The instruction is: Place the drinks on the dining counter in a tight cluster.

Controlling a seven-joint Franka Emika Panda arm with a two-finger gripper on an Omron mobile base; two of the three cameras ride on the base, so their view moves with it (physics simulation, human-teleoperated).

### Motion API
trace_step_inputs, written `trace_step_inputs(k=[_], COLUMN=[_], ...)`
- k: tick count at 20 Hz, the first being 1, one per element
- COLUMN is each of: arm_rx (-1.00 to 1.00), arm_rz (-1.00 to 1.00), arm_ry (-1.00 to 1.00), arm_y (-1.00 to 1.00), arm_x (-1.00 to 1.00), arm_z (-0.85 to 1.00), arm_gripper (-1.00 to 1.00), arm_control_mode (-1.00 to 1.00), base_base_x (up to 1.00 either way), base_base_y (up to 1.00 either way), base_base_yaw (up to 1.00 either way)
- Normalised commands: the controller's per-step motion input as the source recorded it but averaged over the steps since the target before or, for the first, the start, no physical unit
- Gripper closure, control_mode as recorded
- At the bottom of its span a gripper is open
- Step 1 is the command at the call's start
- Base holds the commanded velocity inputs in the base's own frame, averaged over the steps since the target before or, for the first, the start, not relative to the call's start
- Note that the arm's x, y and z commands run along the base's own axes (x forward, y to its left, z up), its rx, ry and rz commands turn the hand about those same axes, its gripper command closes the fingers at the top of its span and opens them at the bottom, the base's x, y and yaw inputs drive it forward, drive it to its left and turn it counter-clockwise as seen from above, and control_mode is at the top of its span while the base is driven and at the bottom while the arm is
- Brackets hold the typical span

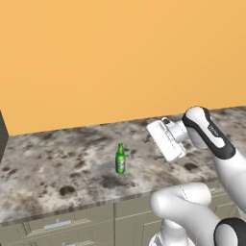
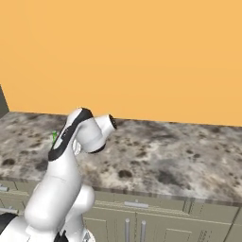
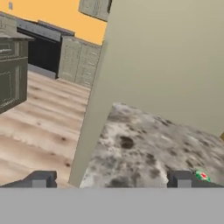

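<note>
A slim green glass bottle [image 1: 120, 158] stands upright near the front of the dining counter [image 1: 57, 163], which has a speckled granite top. My gripper [image 1: 163, 141] hovers above the counter to the bottle's right, well clear of it. In the hand view the two dark fingertips [image 3: 39, 179] stand wide apart with nothing between them, so the gripper [image 3: 111, 179] is open. A bit of the green bottle [image 3: 202, 176] peeks up beside the right fingertip. In the right base view my arm hides nearly all of the bottle [image 2: 54, 136].
An orange wall runs along the back of the counter [image 2: 179, 156]. A dark object [image 1: 2, 137] sits at the far left edge. Olive-grey drawer fronts [image 2: 137, 208] with bar handles lie below. The hand view looks past the counter's end [image 3: 144, 144] to a wooden floor [image 3: 39, 127].
</note>
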Motion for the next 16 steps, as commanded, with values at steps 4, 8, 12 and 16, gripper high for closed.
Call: trace_step_inputs(k=[4, 8, 12, 16], arm_rx=[0.17, 0.14, 0.09, 0.06], arm_rz=[0.02, 0.03, 0.04, 0.05], arm_ry=[0.00, 0.05, 0.05, 0.11], arm_y=[0.17, 0.16, 0.18, 0.12], arm_x=[0.30, 0.36, 0.28, 0.21], arm_z=[-0.12, -0.19, -0.14, -0.07], arm_gripper=[-1.00, -1.00, -1.00, -1.00], arm_control_mode=[-1.00, -1.00, -1.00, -1.00], base_base_x=[0.00, 0.00, 0.00, 0.00], base_base_y=[0.00, 0.00, 0.00, 0.00], base_base_yaw=[0.00, 0.00, 0.00, 0.00])
